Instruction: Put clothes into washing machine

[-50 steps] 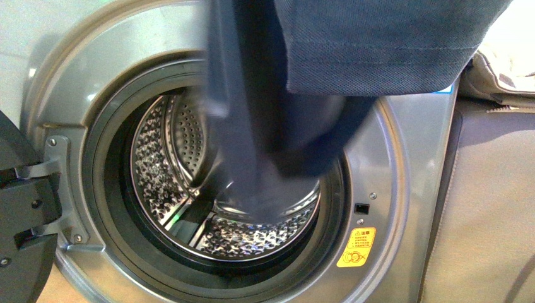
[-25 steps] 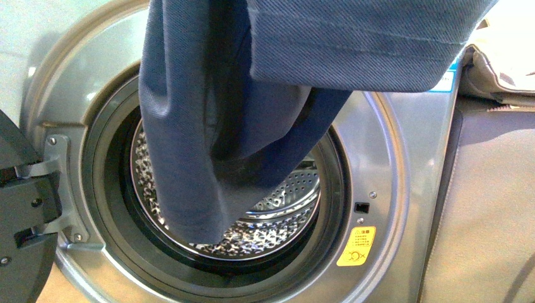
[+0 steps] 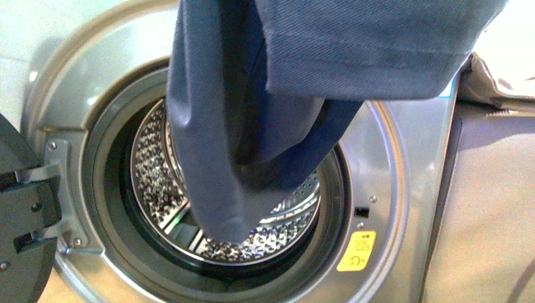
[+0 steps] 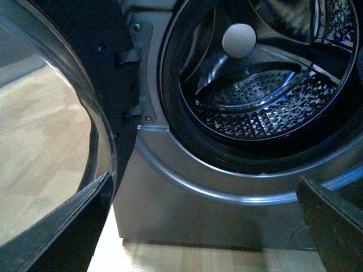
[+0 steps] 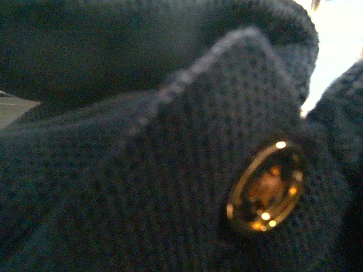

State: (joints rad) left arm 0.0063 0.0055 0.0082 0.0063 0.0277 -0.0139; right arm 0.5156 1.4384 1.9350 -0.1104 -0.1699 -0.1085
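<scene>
Since half-second ago clothes (image 3: 240,126) swing right; washing machine (image 3: 404,189) porthole's left side now clear. I see left fingers (image 4: 68,238) spread wide, empty; right fingers hidden, cannot tell. Yellow sticker (image 3: 356,250) unreadable.

The front camera faces the washing machine (image 3: 404,189) squarely and from close. The porthole fills the frame's centre and left, and the clothes (image 3: 252,126) hang across the upper middle. The left wrist camera sits at about porthole height, looking slightly down beside the open door (image 4: 108,73) into the drum (image 4: 266,113), which the front view also shows. The right wrist camera sits tight against the clothes, with a blurred snap button (image 5: 265,188) in close-up.
</scene>
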